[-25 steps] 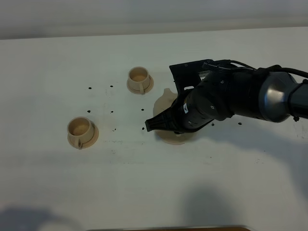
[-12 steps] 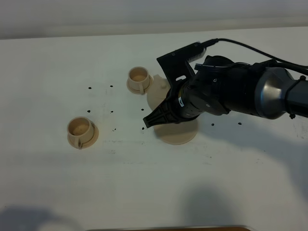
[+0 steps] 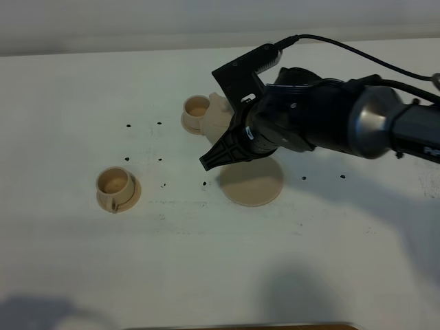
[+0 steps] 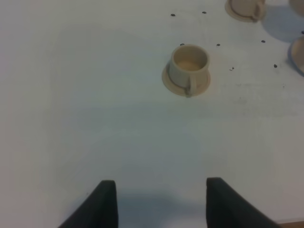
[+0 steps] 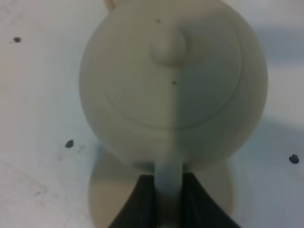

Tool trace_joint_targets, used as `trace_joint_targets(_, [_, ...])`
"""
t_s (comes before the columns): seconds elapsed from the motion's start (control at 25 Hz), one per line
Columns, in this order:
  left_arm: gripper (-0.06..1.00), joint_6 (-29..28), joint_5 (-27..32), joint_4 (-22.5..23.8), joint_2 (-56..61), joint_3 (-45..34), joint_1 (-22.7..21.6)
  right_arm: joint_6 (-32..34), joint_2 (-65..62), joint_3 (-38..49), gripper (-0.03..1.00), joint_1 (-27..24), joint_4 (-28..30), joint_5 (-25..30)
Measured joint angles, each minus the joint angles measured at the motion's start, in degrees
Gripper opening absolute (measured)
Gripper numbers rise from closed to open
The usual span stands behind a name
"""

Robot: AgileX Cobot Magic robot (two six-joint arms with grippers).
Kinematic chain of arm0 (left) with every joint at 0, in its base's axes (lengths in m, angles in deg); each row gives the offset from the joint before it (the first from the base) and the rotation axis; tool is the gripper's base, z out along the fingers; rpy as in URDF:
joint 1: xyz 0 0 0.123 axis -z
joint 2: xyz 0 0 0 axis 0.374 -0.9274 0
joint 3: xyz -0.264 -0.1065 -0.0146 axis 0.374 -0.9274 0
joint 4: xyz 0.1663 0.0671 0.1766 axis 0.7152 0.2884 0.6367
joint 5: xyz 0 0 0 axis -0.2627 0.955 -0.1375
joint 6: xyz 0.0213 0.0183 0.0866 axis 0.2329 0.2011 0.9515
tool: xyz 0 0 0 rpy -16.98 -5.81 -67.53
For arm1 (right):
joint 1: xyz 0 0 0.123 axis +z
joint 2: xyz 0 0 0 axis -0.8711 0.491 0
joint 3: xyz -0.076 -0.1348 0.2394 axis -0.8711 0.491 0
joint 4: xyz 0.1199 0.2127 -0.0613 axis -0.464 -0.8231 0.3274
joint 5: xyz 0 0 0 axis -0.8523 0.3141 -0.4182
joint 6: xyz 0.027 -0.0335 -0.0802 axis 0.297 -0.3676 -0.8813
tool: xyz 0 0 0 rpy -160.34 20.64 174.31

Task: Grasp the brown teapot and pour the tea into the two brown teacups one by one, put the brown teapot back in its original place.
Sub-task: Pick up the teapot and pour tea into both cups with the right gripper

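My right gripper [image 3: 217, 154] is shut on the loop handle of the brown teapot [image 3: 218, 121], which hangs above the table right beside the far teacup [image 3: 199, 110]. In the right wrist view the teapot [image 5: 173, 80] shows its domed lid and knob, with the handle pinched between the black fingers [image 5: 142, 199]. Its round saucer [image 3: 251, 183], the original place, lies bare on the table below the arm. The near teacup [image 3: 117, 189] stands on its small saucer at the left. It also shows in the left wrist view, teacup [image 4: 189, 66], well ahead of my left gripper [image 4: 161, 204], which is open and holds nothing.
Small black marks [image 3: 159, 159] dot the white table between the cups. A thick black cable [image 3: 357, 62] runs from the right arm toward the right edge. The far teacup [image 4: 244, 7] and the rim of the big saucer [image 4: 299, 54] sit at the edge of the left wrist view.
The right gripper has lifted the teapot off its saucer and carried it up-left toward the far teacup. The saucer is now uncovered. The left arm has not moved.
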State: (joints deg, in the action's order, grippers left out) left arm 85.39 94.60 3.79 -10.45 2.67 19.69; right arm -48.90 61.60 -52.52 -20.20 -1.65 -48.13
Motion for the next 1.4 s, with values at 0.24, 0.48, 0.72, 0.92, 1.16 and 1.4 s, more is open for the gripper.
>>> trace_joint_targets(0.24, [0.49,0.0,0.0,0.0,0.0,0.0,0.0,-1.4,1.8,-2.0,0.09,-0.6,0.9,0.9])
trace_joint_targets(0.48, [0.49,0.0,0.0,0.0,0.0,0.0,0.0,-2.3,2.9,-2.3,0.09,-1.1,3.2,1.2])
trace_joint_targets(0.72, [0.49,0.1,0.0,0.0,0.0,0.0,0.0,-2.8,3.5,-2.4,0.09,-1.1,5.1,0.6])
trace_joint_targets(0.92, [0.49,0.1,0.0,0.0,0.0,0.0,0.0,-2.9,3.5,-2.4,0.09,-1.1,7.3,0.4])
trace_joint_targets(1.16, [0.49,0.1,0.0,0.0,0.0,0.0,0.0,-2.9,5.0,-4.6,0.09,-1.6,8.2,0.3])
trace_joint_targets(1.4, [0.49,0.1,0.0,0.0,0.0,0.0,0.0,-3.9,5.9,-6.2,0.09,-1.6,9.0,0.7])
